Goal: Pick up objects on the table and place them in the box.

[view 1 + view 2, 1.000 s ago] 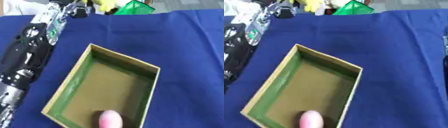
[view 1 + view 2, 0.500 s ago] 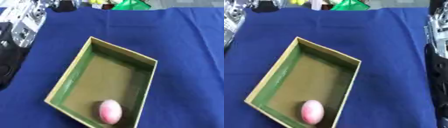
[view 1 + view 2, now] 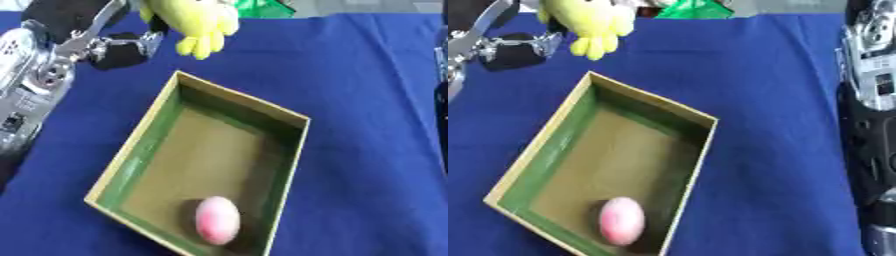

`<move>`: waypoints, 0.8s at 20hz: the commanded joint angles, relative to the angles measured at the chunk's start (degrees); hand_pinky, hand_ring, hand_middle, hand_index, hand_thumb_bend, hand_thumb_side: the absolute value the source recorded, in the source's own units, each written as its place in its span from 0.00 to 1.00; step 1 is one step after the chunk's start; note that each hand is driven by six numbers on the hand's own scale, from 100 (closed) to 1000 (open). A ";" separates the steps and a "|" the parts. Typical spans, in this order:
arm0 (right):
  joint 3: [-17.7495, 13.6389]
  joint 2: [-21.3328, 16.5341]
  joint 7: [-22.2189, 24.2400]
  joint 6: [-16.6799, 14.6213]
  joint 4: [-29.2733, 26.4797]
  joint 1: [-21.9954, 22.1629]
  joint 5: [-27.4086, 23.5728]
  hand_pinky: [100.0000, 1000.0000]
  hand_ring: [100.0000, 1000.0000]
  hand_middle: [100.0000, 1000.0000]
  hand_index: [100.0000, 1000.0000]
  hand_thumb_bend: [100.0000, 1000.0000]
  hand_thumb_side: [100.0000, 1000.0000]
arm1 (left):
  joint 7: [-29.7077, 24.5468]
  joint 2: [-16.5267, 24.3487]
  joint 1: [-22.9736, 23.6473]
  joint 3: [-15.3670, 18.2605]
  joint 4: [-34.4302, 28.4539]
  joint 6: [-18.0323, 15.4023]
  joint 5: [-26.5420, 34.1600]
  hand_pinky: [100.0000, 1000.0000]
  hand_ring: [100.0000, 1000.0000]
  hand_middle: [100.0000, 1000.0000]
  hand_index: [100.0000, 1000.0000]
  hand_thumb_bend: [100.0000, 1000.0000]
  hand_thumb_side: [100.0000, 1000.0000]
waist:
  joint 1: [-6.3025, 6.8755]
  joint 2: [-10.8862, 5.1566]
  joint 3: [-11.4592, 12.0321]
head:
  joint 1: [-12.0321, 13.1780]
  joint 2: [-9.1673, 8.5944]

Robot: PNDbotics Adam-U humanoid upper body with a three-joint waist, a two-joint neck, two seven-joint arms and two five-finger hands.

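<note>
A yellow plush toy (image 3: 197,22) hangs above the blue cloth just beyond the far corner of the box (image 3: 140,150). My left hand (image 3: 109,47) is shut on the toy at the top left. The box is open cardboard with green inner walls and a brown floor. A pink ball (image 3: 217,220) lies inside it near the front wall. My right arm (image 3: 872,125) runs along the right edge in the right eye view. Only the base of my right hand (image 3: 866,20) shows at the top.
A green object (image 3: 697,9) lies at the far edge of the table, behind the toy. Blue cloth (image 3: 367,100) covers the table around the box, with open cloth to the right of it.
The yellow toy, earlier at the far edge beside the green object, now hangs from my left hand nearer the box. The whole view has also shifted. The ball stays in the box.
</note>
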 commanded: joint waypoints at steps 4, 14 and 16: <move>-0.30 -2.12 0.04 0.00 -0.70 -0.40 -0.01 0.71 0.91 0.61 0.82 0.73 1.00 | -6.51 3.67 -2.18 -4.21 -7.44 -1.68 1.47 0.30 0.52 0.64 0.76 0.00 0.00 | 0.49 -1.40 0.23 | 0.56 0.38; -0.30 -1.91 0.05 0.44 -1.62 0.51 -0.09 0.71 0.91 0.61 0.82 0.72 1.00 | -14.13 3.46 -2.06 -9.87 -7.29 -1.18 3.96 0.31 0.51 0.64 0.76 0.00 0.00 | 1.22 -1.96 1.18 | 0.86 0.76; -0.27 -1.82 0.06 0.54 -1.76 0.58 -0.09 0.71 0.91 0.61 0.82 0.72 1.00 | -15.29 3.04 -1.35 -10.99 -6.17 -1.12 4.18 0.31 0.51 0.64 0.76 0.00 0.00 | 1.25 -2.01 1.25 | 0.86 0.77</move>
